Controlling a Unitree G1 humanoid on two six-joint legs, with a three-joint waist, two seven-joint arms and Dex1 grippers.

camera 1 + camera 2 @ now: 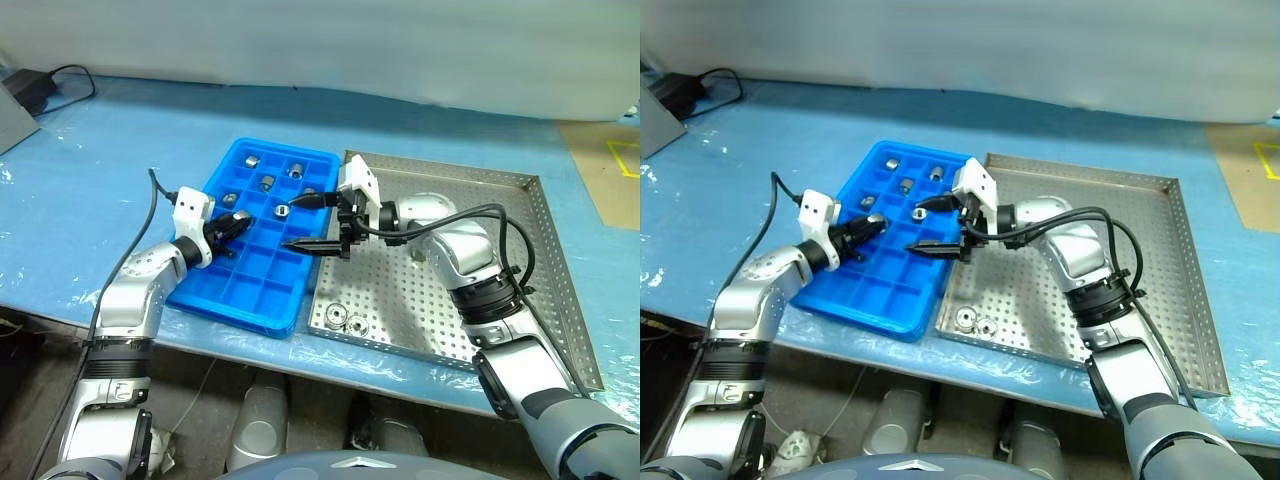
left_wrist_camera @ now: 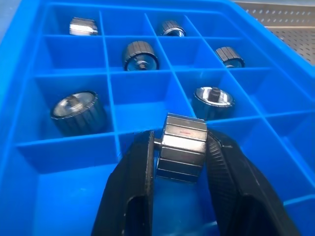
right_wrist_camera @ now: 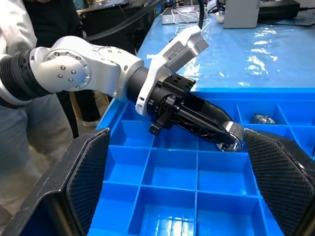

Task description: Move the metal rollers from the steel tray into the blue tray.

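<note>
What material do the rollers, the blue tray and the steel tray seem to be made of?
Rollers: probably polished metal, since they show mirror-like reflections. Blue tray: likely moulded plastic, glossy and of uniform colour. Steel tray: apparently sheet metal, with a dull silver, perforated floor.

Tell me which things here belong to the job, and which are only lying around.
Job: rollers, steel tray, blue tray, left gripper holding a roller, right gripper open.
Lying around: black adapter, plastic sheet, person.
</note>
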